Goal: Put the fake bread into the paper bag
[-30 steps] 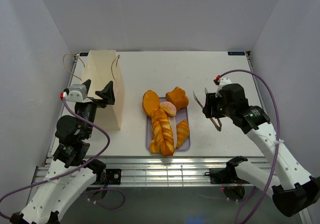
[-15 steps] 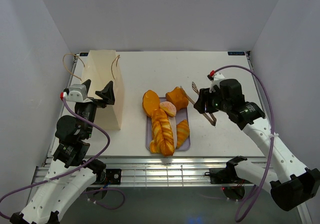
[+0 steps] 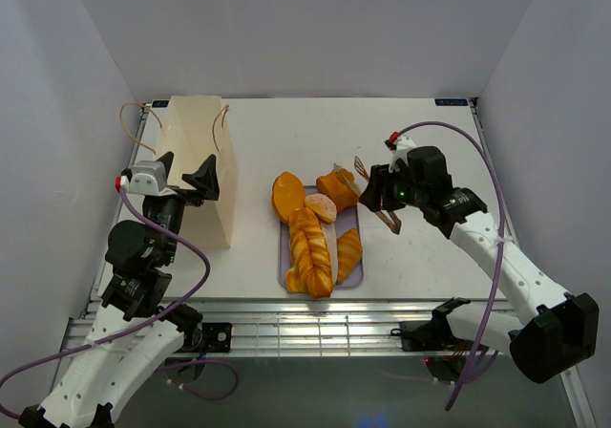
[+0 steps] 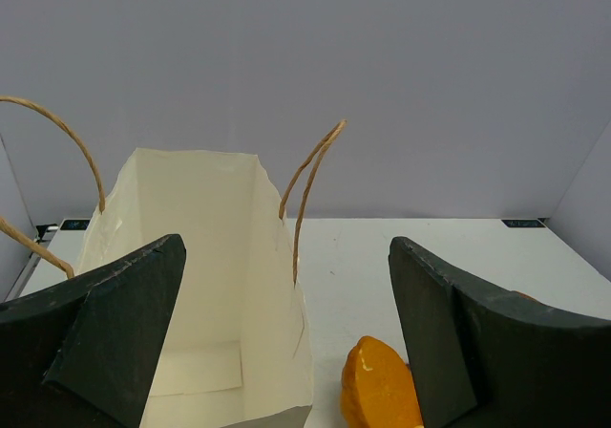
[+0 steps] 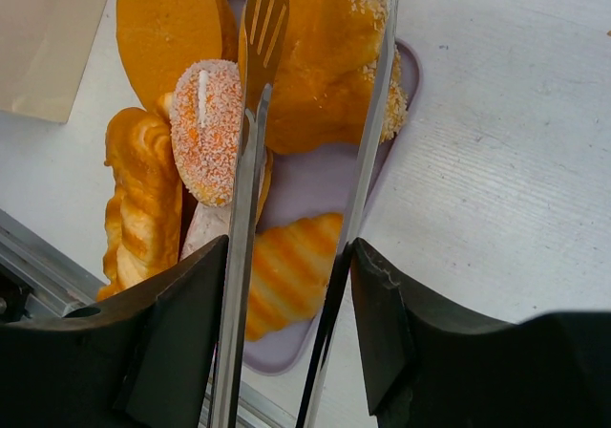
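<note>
1. Glossy orange-gold fake bread (image 3: pixel 310 242): braided loaf, oval loaf, striped croissant, sugar-dusted round bun, crumb-edged chunk.
2. Piled on lilac tray (image 5: pixel 315 175) mid-table, oval loaf leaning over the far-left rim. Well apart from paper bag (image 3: pixel 196 165), which stands upright at table's left w/ mouth open.
3. R gripper (image 5: pixel 291 256) clamped on metal tongs (image 5: pixel 250 141), tong arms spread either side of the crumb-edged chunk (contact w/ it: can't tell).
4. L gripper (image 4: pixel 286 294) w/ jaws wide apart, at bag's near end.
5. Tray mostly hidden under bread; tong handles pass between R fingers, rear end showing past them; bag's base cut off in left wrist view.
</note>
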### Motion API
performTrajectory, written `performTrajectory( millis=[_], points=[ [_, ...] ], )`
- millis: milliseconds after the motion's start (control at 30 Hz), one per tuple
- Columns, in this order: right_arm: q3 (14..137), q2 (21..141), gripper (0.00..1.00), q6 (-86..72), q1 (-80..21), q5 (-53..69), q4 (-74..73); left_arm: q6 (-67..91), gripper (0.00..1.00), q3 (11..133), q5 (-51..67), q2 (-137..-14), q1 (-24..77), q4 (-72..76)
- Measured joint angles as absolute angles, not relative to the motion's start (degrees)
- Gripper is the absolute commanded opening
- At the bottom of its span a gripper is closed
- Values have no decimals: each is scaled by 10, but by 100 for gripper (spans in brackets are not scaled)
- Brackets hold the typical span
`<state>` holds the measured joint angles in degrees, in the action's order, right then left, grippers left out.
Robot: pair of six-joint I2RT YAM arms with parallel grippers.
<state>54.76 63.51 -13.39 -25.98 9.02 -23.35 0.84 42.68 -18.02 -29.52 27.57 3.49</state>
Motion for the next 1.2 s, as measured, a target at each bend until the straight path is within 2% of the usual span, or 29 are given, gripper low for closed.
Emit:
performTrajectory(
  millis=[467, 933, 1067, 1200],
  points=[
    [497, 638, 58, -168, -241, 97, -204, 8, 98, 427, -180, -295, 276, 35],
    [465, 639, 54, -211, -196, 193, -155, 8, 98, 427, -180, -295, 276, 35],
    [463, 639, 50, -219, -190, 212, -151, 8, 98, 427, -180, -295, 276, 35],
    [463, 638, 41, -223, -186, 226, -149, 8, 98, 427, -180, -293, 276, 35]
  ],
)
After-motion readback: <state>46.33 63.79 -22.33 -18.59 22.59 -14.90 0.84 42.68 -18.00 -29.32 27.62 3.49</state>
